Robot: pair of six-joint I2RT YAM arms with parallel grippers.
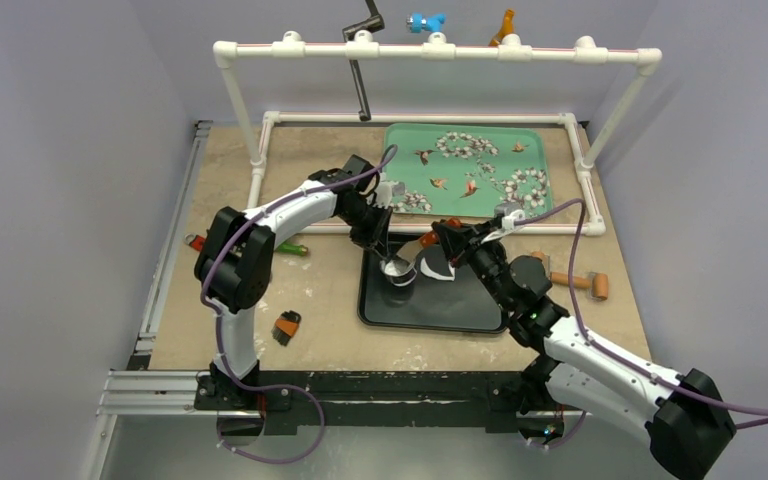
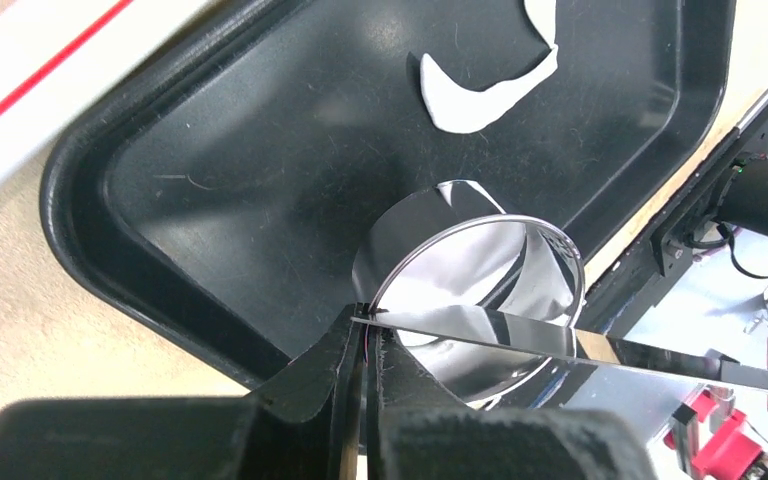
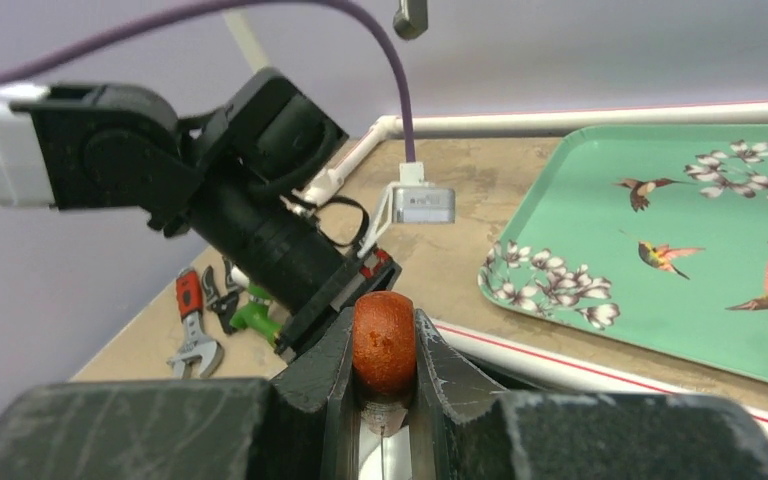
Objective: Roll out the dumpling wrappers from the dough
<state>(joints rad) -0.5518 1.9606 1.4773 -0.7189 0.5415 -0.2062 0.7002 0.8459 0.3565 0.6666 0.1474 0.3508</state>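
Left wrist view: whether a wrapper lies inside the ring (image 2: 430,225) cannot be told, because the mirrored wall hides its floor. The ring is held above the black tray (image 2: 260,150). The left gripper (image 2: 365,340) is clenched on its rim, where a flat metal strip (image 2: 660,355) crosses the opening. A curved white scrap (image 2: 480,95) of dough lies flat on the tray, apart from the ring.

Top external view: the ring (image 1: 397,270) is held near the far left corner of the black tray (image 1: 430,310), under the left gripper (image 1: 388,255). The scrap (image 1: 438,268) lies just beside it along the far edge. The tray rests at the middle of the near edge of the table (image 1: 320,300). The right gripper (image 1: 438,238) hangs over the tray's far edge.

Right wrist view: the right gripper (image 3: 384,330) grasps an orange handle (image 3: 384,345). A green tray (image 3: 580,230) lies toward the far right corner, and a wrench (image 3: 192,330) lies near the left edge.
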